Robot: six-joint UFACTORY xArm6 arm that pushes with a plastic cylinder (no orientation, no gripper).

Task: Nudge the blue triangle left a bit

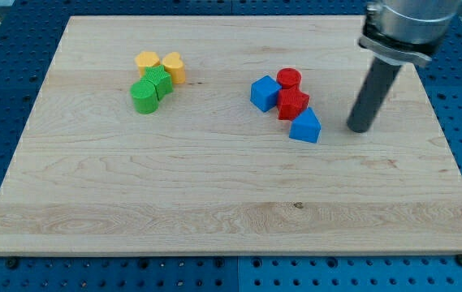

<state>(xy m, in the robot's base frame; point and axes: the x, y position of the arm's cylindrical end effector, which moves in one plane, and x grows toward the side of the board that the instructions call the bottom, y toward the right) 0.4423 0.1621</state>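
The blue triangle (305,127) lies right of the board's middle, at the lower right end of a small cluster. It touches a red block (292,103) above it. A red cylinder (289,79) and a blue cube (265,93) complete that cluster. My tip (360,129) rests on the board to the right of the blue triangle, about level with it, with a clear gap between them. The dark rod rises from it toward the view's top right.
A second cluster sits at the upper left: a yellow block (147,61), a yellow heart (174,67), a green block (160,81) and a green cylinder (143,96). The wooden board (214,186) lies on a blue perforated table.
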